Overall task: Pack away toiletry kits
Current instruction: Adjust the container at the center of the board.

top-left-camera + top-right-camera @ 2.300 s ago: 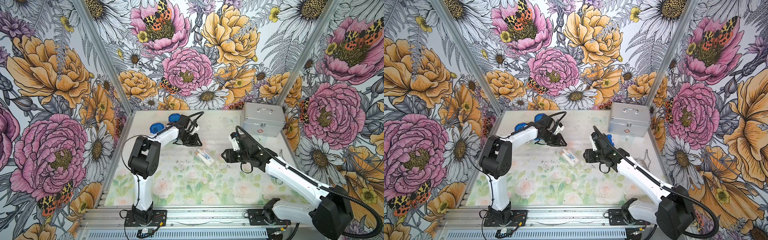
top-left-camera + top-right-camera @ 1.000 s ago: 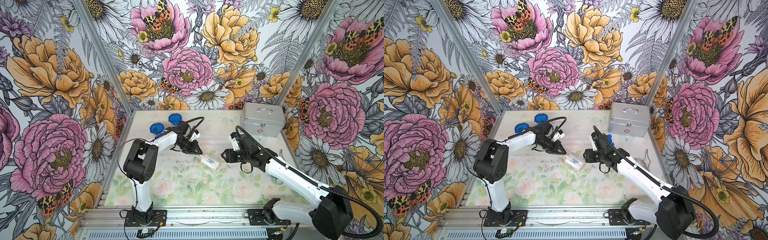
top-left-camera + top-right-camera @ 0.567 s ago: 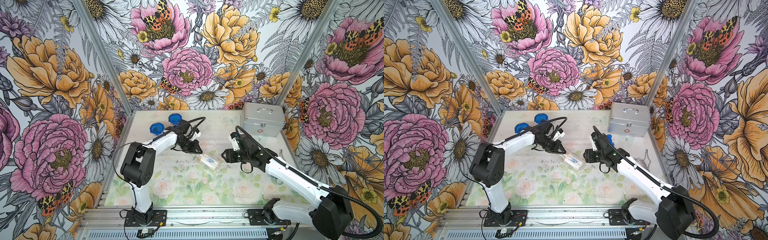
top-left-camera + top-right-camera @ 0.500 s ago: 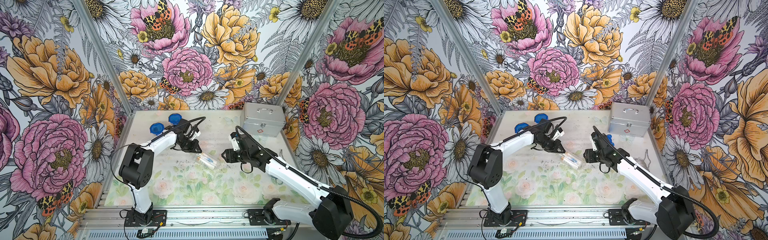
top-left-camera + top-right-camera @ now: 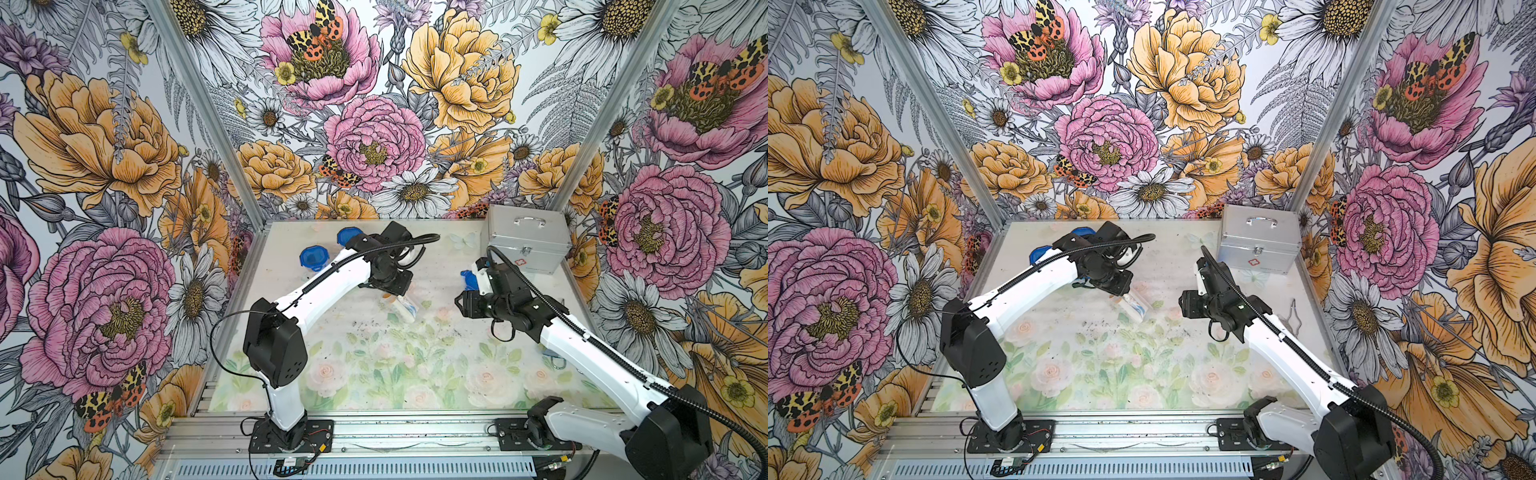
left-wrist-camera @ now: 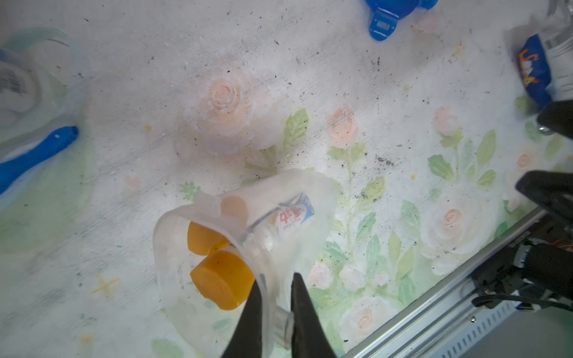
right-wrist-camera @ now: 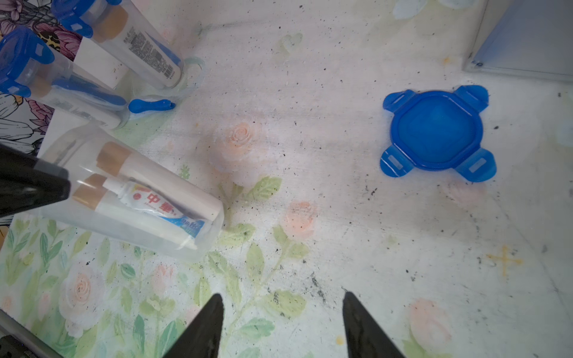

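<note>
A clear plastic cup [image 6: 313,201] holding gold-capped white bottles [image 7: 161,179] and a toothpaste tube [image 7: 155,204] lies tilted mid-table in both top views, at cup [image 5: 404,309] and cup [image 5: 1134,307]. My left gripper [image 6: 276,279] is shut on the cup's rim, one finger inside the mouth and one outside. My right gripper [image 7: 282,297] hovers open over bare table to the cup's right, also seen as right gripper [image 5: 459,305]. A loose blue four-tabbed lid [image 7: 434,133] lies flat behind the right gripper. Two lidded kits [image 5: 313,257] [image 5: 348,237] stand at the back left.
A silver metal case [image 5: 528,241] stands shut at the back right corner. A blue toothbrush [image 7: 152,105] lies beside the lidded kits. A thin wire tool [image 5: 1292,318] lies near the right wall. A metal rail [image 5: 374,432] runs along the front edge.
My left gripper came forward from the back to the cup and took its rim. Since then the cup's mouth end has shifted slightly toward the back left. The right arm has moved slightly toward the back right.
</note>
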You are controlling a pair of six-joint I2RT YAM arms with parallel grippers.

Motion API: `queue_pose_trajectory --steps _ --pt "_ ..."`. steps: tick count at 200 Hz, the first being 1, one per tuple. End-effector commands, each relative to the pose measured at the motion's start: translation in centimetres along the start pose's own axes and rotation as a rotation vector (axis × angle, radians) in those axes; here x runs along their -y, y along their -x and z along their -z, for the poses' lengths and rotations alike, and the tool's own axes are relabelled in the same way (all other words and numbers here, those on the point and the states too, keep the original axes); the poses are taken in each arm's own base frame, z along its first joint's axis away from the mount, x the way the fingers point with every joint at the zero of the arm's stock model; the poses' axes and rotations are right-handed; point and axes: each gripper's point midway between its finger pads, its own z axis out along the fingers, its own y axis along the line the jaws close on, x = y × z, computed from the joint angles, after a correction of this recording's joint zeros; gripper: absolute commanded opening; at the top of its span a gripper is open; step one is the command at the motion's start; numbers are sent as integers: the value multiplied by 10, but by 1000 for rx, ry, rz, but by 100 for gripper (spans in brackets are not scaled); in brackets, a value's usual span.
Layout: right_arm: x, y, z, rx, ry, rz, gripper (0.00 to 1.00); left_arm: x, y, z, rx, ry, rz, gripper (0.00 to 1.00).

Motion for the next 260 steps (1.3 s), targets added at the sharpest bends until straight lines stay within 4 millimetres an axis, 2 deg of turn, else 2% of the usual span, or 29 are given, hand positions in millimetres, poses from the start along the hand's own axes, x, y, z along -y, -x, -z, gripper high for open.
queue_pose_trajectory --steps 1,41,49,89,126,180,236,260 --pt "0 17 10 54 3 28 61 -1 3 -1 -16 150 -29 0" --pt "11 20 15 68 -31 37 61 9 3 -16 -44 237 -49 0" --pt "13 19 15 70 -36 34 61 6 4 -19 -42 283 -54 0" --pt "25 15 17 70 -55 8 61 16 3 -25 -46 373 -94 0" --pt "32 15 18 77 -69 -5 61 35 -7 -31 -73 346 -103 15" --pt "37 14 16 69 -79 -7 61 63 -18 -32 -94 256 -84 47" --pt "40 16 19 79 -88 -8 61 72 -24 -34 -107 238 -93 47" --pt "41 15 19 82 -91 -14 61 84 -28 -34 -120 193 -85 46"
